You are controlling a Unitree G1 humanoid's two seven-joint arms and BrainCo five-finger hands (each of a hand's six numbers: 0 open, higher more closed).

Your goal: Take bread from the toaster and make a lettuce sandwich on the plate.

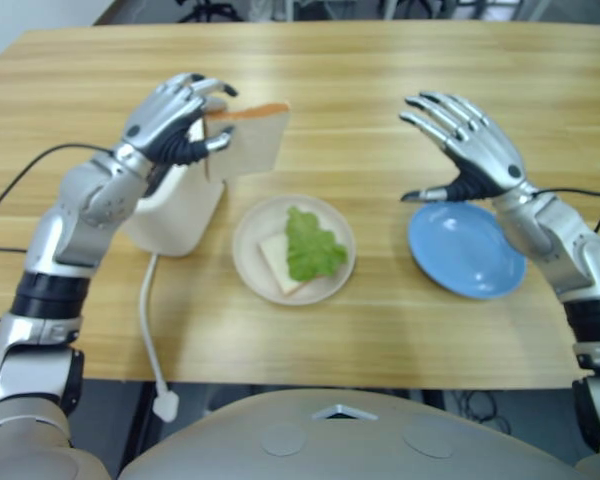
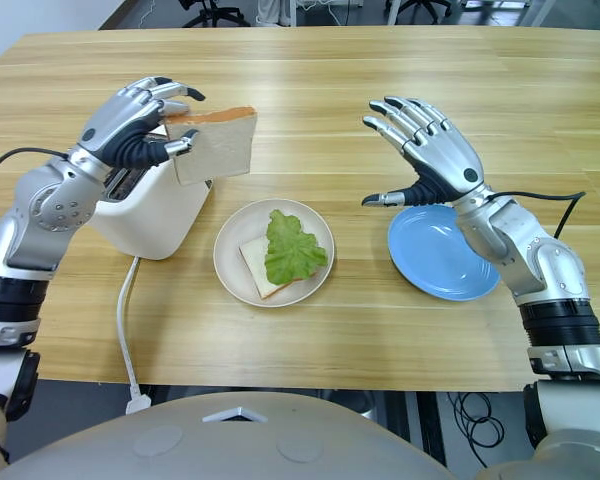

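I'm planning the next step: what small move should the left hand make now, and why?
Probably carry the bread slice in the left hand right, over the beige plate: the lettuce there lies uncovered on the lower slice.

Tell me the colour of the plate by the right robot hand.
Blue plate, right eye view.

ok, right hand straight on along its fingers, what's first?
Looks free: the right hand points forward-left over bare table, clear of the bread in the left hand, though depth is unclear.
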